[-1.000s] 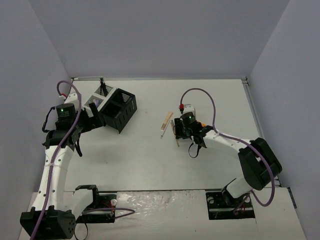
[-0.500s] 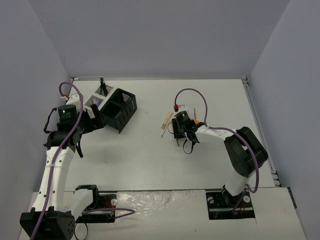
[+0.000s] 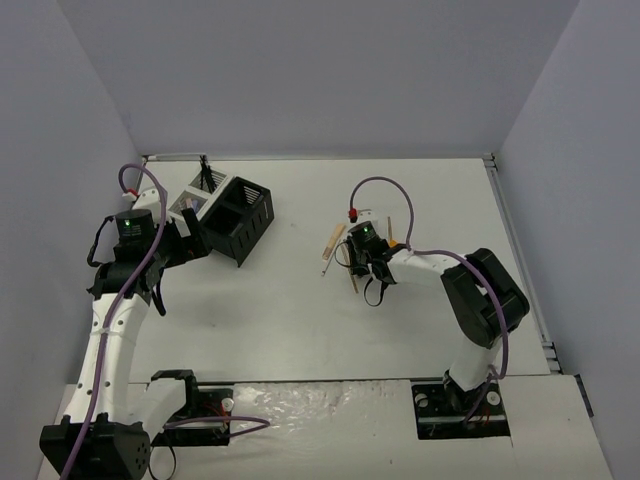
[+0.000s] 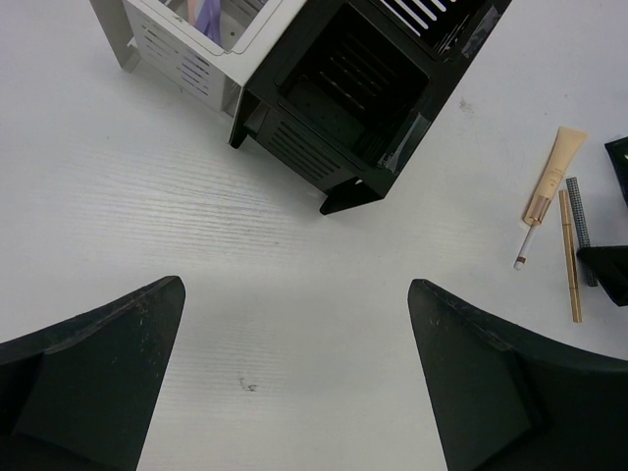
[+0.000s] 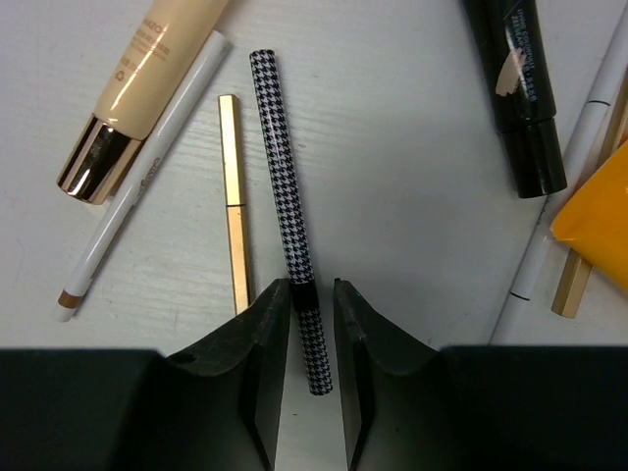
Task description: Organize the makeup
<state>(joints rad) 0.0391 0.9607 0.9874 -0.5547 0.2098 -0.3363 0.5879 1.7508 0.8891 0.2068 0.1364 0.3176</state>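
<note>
A black-and-white houndstooth pencil (image 5: pixel 289 216) lies flat on the table between the fingers of my right gripper (image 5: pixel 313 287). The jaws stand narrow around its lower end, with a thin gap left on the right side. Beside it lie a gold stick (image 5: pixel 234 196), a white pencil (image 5: pixel 147 167) and a beige tube (image 5: pixel 147 78). A black tube (image 5: pixel 520 88) and an orange piece (image 5: pixel 594 221) lie to the right. My left gripper (image 4: pixel 294 294) hangs wide open over bare table, just short of the black box (image 4: pixel 363 88).
A white mesh box (image 4: pixel 186 49) with a lilac piece (image 4: pixel 206 15) inside adjoins the black box (image 3: pixel 240 215) at the back left. The loose makeup is clustered mid-table around my right gripper (image 3: pixel 358 262). Walls enclose the table on three sides.
My right gripper has shifted slightly left over the makeup and narrowed its jaws around the houndstooth pencil. The left arm has hardly moved.
</note>
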